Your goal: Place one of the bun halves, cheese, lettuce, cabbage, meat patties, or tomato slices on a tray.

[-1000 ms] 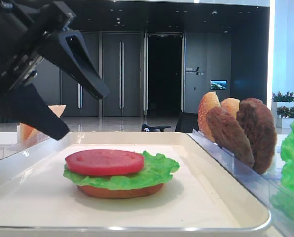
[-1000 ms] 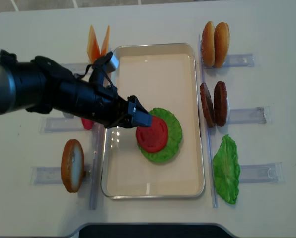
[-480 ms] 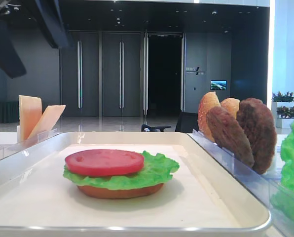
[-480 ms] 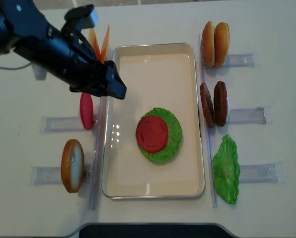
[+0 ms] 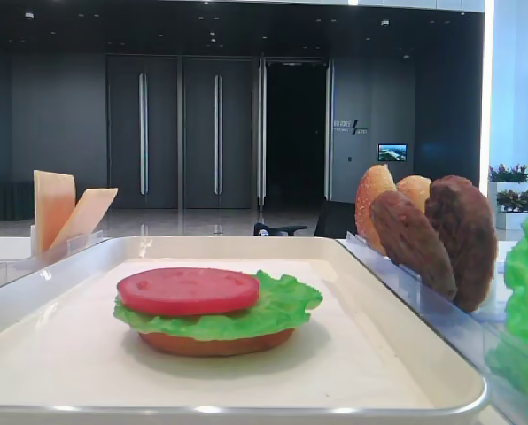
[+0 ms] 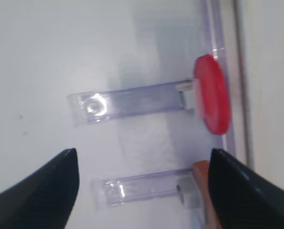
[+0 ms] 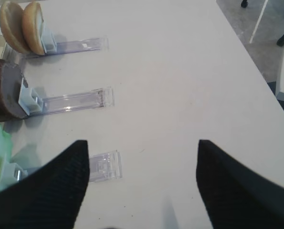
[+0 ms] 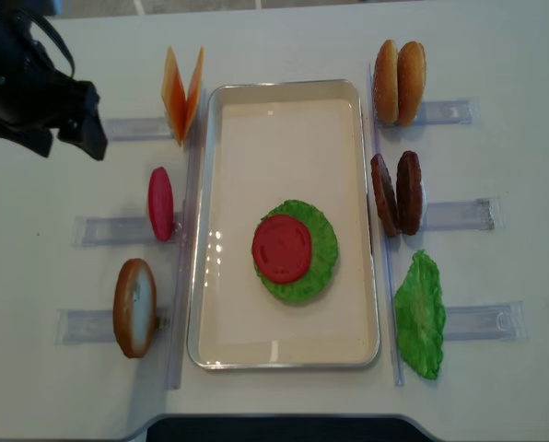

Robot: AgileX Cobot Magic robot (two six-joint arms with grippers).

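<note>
Both tools, left and right, gape empty; a careless reach could topple the upright tomato beside the tray

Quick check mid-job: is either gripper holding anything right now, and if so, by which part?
Nothing is held. The left gripper is open, with only table and holders between its fingers. The right gripper is open too, over bare table.
</note>
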